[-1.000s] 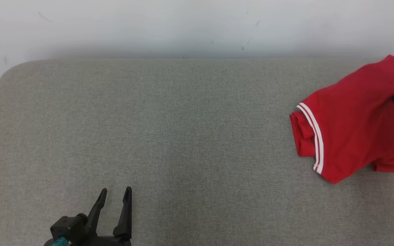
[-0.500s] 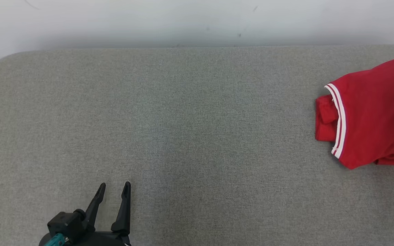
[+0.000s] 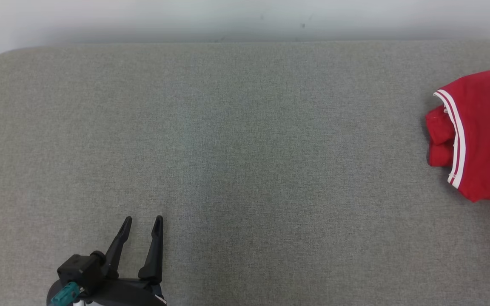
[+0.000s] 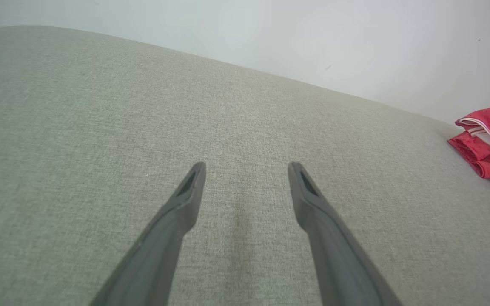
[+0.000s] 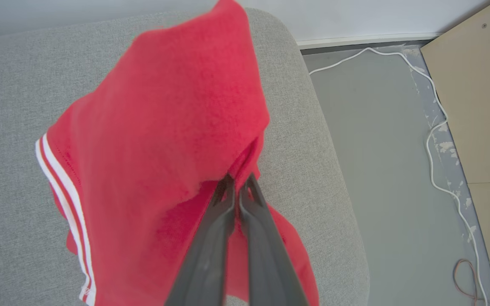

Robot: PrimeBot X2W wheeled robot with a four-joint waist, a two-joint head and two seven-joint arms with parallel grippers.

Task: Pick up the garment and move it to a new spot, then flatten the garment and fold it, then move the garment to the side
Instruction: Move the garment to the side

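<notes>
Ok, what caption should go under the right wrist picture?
The right gripper shuts its fingers on the red garment over the grey cushion.

**A:** Where do you find the garment?

**B:** Your red knit garment is at the far right end of the grey fabric-covered counter, cut off by the edge of the head view.

**A:** Lying flat?

**B:** No, you'll see it bunched. One part is drawn up into a peak, pinched between the closed fingers of the right pincer. The rest drapes down onto the counter.

**A:** Any markings?

**B:** A white-striped hem faces the counter's middle, with a rolled red fold beside it.
</notes>
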